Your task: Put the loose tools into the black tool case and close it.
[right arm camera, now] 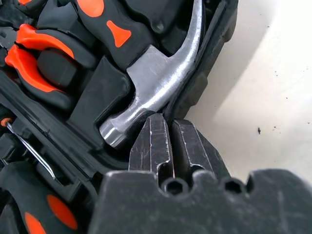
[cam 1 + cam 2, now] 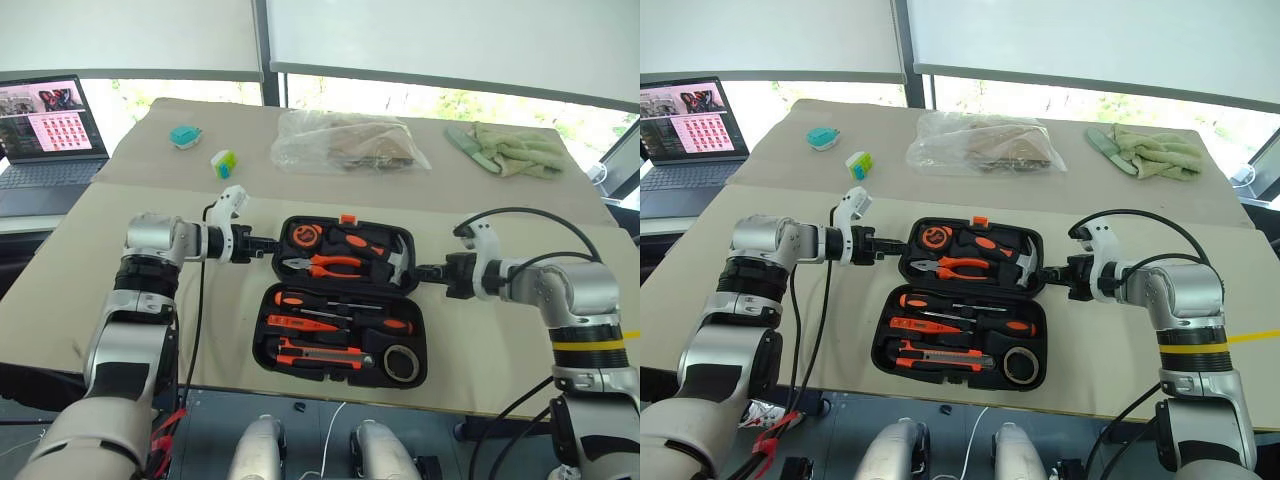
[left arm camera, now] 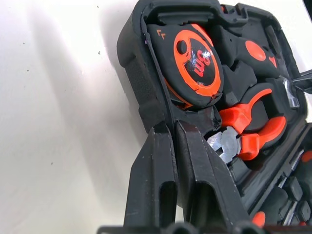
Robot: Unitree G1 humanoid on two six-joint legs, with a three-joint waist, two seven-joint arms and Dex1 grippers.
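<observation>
Both end effectors, left [image 2: 268,243] and right [image 2: 424,271], were closed on the rim at opposite ends of the open tool case [image 2: 342,300] mid-worktop [image 2: 120,215], tools seated, apparently positioned to fold its lid

Head cameras overlook the black tool case [image 2: 342,300]; wrist cameras crowd its ends.
</observation>
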